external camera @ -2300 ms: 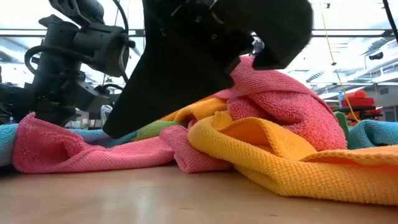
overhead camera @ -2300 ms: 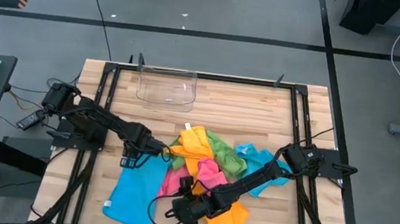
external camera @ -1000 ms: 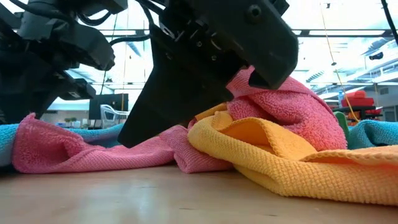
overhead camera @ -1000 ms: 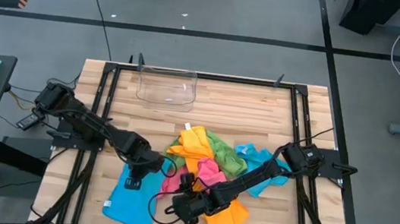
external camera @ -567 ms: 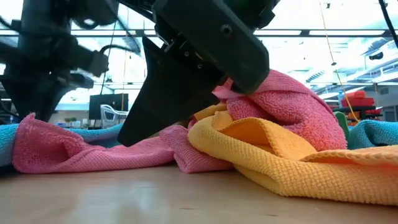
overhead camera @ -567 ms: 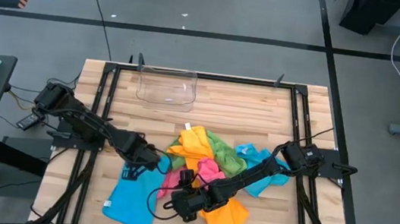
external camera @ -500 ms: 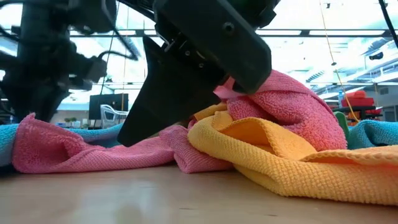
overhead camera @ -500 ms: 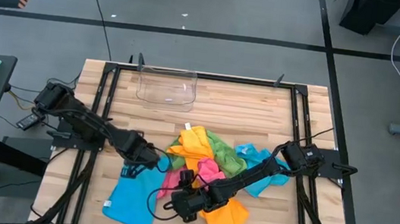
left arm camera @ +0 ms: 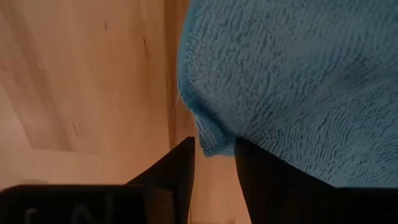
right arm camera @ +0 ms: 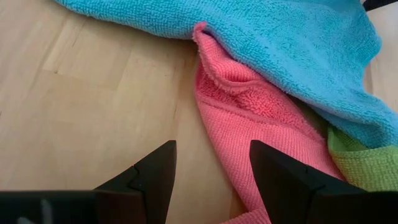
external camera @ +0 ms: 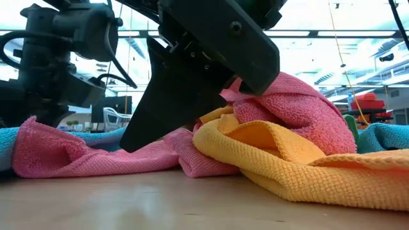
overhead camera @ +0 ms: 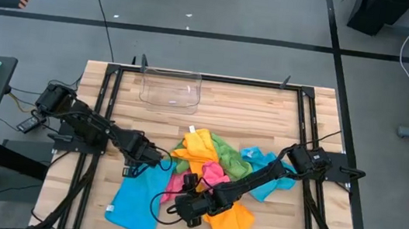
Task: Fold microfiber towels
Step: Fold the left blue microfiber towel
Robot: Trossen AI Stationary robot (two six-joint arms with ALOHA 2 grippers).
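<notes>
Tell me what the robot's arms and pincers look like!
Both arms are black and made of chunky jointed pieces, like long bendy sticks. The left arm has thin black cables looping beside it. The right arm looks just the same, with a cable curling near its end. Each ends in a pincer with two flat, dark, pointed fingers, like the right pincer and the left pincer.

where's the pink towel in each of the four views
High view: pink towel mid-pile, beside the right claw.
Low view: pink towel across the left and centre.
Left wrist view: not in it.
Right wrist view: centre-right.
Shared landmark: the blue towel bordering it.
</notes>
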